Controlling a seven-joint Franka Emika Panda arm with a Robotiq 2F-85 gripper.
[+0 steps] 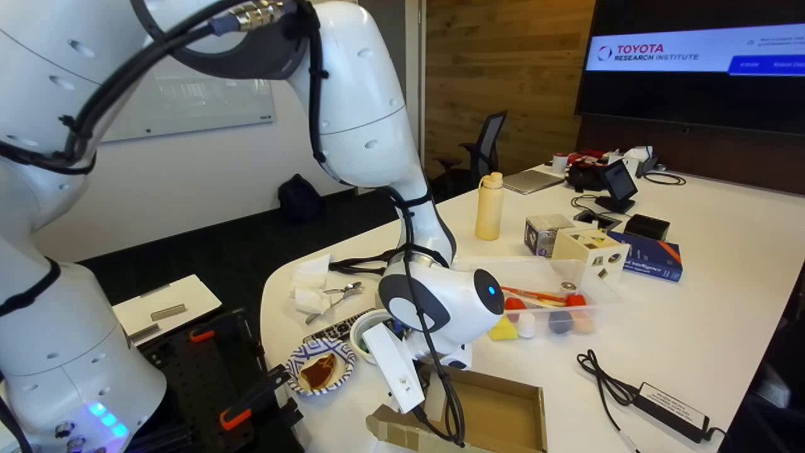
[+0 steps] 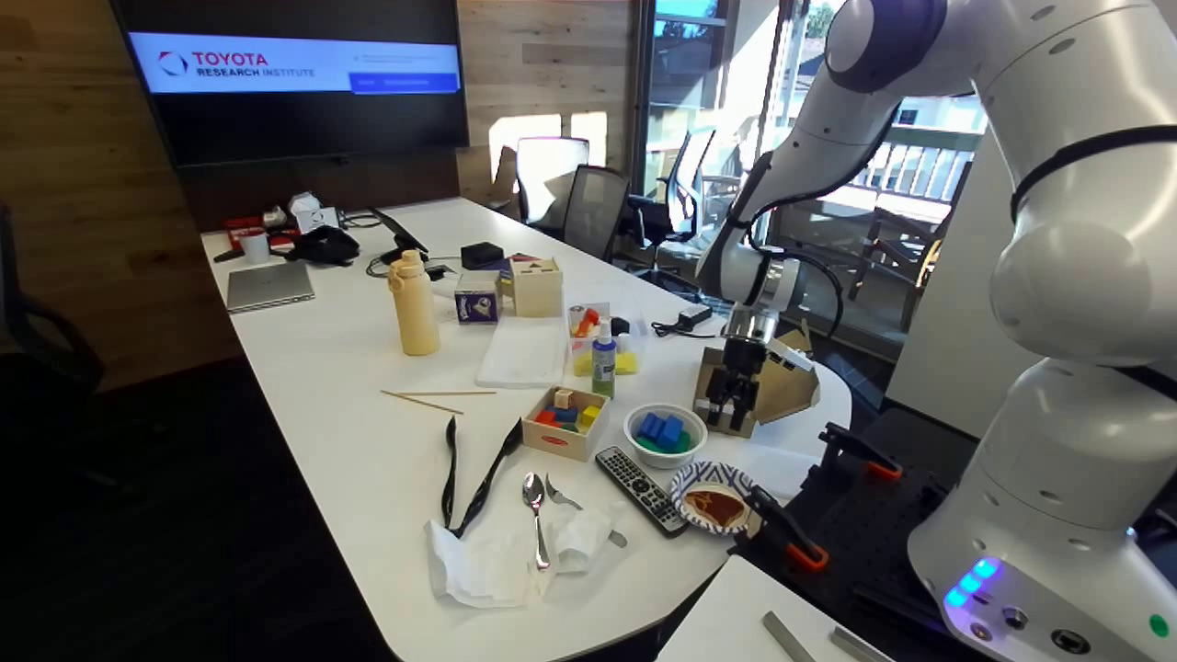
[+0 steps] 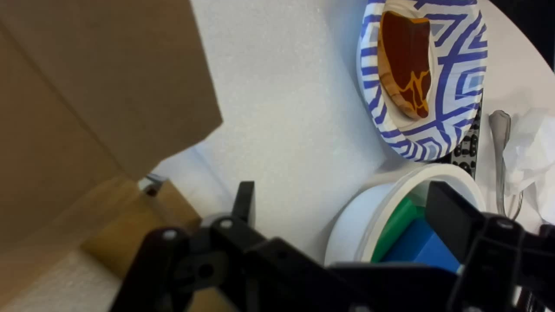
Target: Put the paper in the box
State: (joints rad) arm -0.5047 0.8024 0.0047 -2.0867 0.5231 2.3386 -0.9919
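Two crumpled white papers lie on the table by the cutlery, one larger [image 2: 483,565] and one smaller [image 2: 581,541]. They also show in an exterior view [image 1: 310,299], and crumpled white paper appears at the right edge of the wrist view [image 3: 532,149]. The shallow tan cardboard box [image 1: 503,409] has its flaps open; it also shows in an exterior view [image 2: 789,391] and at the left of the wrist view [image 3: 99,73]. My gripper [image 2: 726,423] is open and empty, pointing down between the box and the white bowl. In the wrist view its fingers [image 3: 342,193] are wide apart.
A white bowl [image 2: 666,437] with blue and green blocks stands close to the gripper. A patterned paper plate [image 2: 713,496] with toy food and a remote [image 2: 641,490] lie beside it. Black tongs [image 2: 478,478], a spoon [image 2: 536,515] and a wooden block tray [image 2: 564,423] are near the papers.
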